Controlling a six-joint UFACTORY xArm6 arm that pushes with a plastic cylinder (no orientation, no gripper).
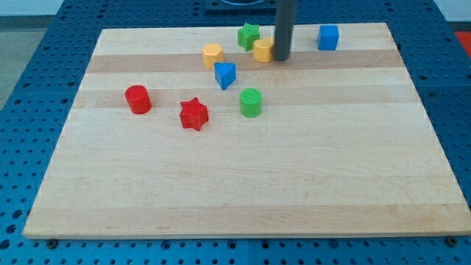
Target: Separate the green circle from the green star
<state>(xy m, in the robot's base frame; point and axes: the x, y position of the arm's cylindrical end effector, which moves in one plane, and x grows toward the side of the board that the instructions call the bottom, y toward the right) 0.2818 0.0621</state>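
Tip [282, 57] touching yellow block [263, 50], no jaws to open; green circle [251, 102] below green star [249, 34]; best push circle downward, clear of blue triangle [225, 75].

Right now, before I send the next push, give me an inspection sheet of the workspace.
Surface: pale wooden board, flat, on a blue perforated base.
Job's things: green circle mid-board; green star near the view's top, already well apart from the circle.
Clutter: yellow block, second yellow block, blue triangular block, blue cube, red cylinder, red star.
Grippers: none; my tip rests against the second yellow block's right side, right of the green star.
Cables: nothing seen.
Surroundings: dark fixture at the view's top, unclear.
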